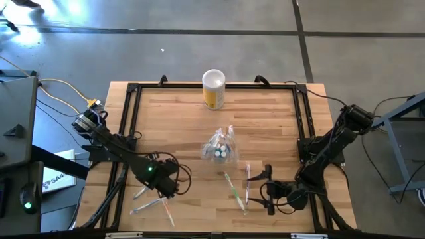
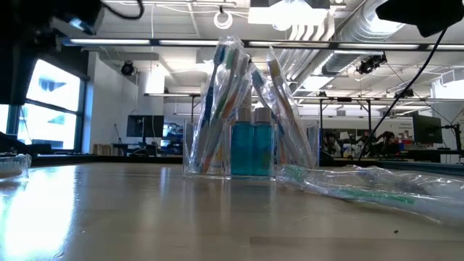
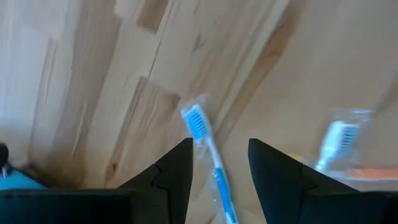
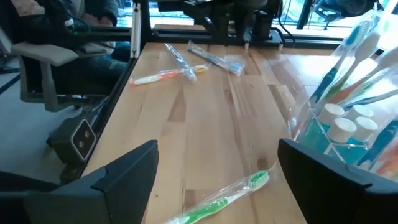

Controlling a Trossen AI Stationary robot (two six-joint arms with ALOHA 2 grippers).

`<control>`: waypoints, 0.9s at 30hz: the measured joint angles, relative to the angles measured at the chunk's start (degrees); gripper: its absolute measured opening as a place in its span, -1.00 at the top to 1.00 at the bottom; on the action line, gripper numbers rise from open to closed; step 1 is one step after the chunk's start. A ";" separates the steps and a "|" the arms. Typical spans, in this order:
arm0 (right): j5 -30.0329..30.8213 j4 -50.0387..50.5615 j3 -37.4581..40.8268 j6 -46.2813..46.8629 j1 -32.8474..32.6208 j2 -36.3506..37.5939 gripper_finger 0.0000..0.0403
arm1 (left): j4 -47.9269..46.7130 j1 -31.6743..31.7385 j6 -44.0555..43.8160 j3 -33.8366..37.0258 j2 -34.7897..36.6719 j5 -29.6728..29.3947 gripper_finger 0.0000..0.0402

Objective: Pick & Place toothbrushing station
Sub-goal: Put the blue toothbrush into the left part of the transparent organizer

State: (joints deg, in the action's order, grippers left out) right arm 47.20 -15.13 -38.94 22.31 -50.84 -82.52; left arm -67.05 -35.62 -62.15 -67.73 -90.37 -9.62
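Note:
The toothbrushing station (image 1: pixel 220 147), a small clear holder with wrapped toothbrushes and teal tubes, stands on its base at the table's middle; it also shows in the low view (image 2: pixel 239 123) and the right wrist view (image 4: pixel 348 124). My left gripper (image 1: pixel 172 186) is open at the near left, pointing down. Its fingers (image 3: pixel 174 171) are above a wrapped blue toothbrush (image 3: pixel 208 149) that lies on the table. My right gripper (image 1: pixel 264 189) is open and raised at the near right, pointing toward the table's left, with a wrapped green toothbrush (image 4: pixel 224 196) lying on the table ahead of it.
A yellow canister with a white top (image 1: pixel 213 89) stands at the far middle. Loose wrapped toothbrushes (image 1: pixel 149 206) lie near the left gripper and near the right gripper (image 1: pixel 234 189), (image 1: pixel 248 182). A black frame (image 1: pixel 126 119) edges the table. A chair (image 4: pixel 56 68) stands beyond the near edge.

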 joint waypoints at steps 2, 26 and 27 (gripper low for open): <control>-1.11 0.34 0.00 -0.02 0.58 0.00 -0.60 | 0.62 -0.02 -2.08 1.74 0.02 0.84 0.26; -6.27 1.43 0.00 0.22 3.00 -0.02 -0.60 | 5.84 -0.02 -15.72 8.67 0.04 8.03 0.26; -6.79 1.43 0.00 0.24 3.00 -0.02 -0.60 | 6.09 -0.02 -15.74 8.97 0.05 8.02 0.26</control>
State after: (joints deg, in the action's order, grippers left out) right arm 40.41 -13.69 -38.94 22.54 -47.83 -82.54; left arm -60.96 -35.64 -77.89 -58.76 -90.32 -1.59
